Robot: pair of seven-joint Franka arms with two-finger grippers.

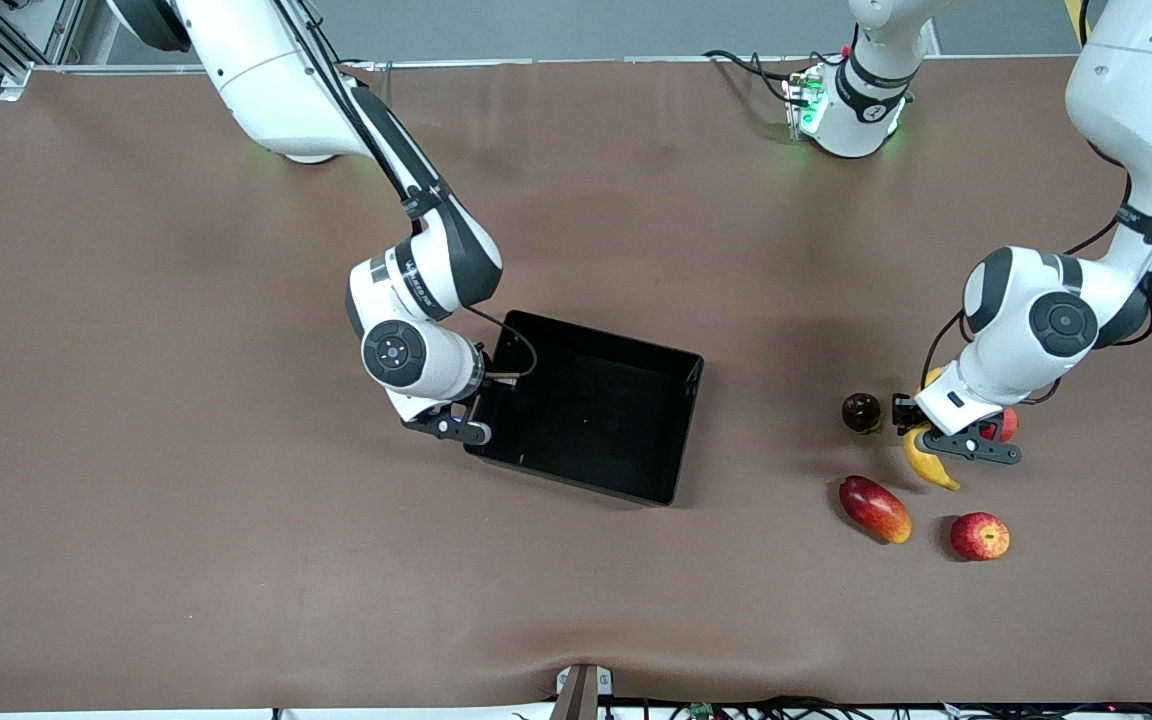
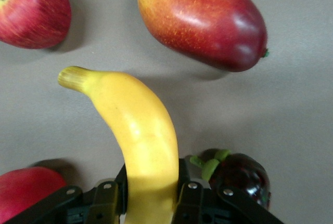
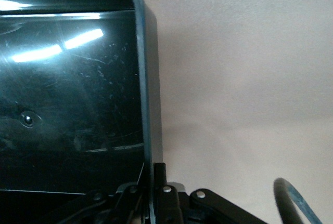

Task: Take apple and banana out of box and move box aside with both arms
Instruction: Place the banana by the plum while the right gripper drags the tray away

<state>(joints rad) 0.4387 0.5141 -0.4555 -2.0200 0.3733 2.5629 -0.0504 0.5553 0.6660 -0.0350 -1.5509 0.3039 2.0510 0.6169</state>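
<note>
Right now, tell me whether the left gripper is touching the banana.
Touching. The left wrist view shows the left gripper with a finger pressed against each side of the banana.

Both arms: glossy white rounded shells with black bands at the joints, round black end caps on the wrist housings, black cables strapped along the links. Left pincer (image 2: 151,203) and right pincer (image 3: 151,195) are black linkage-style fingers with small silver screws at the pivots. Small dark lettering on a white wrist band of the right arm, green status glow at the bases
</note>
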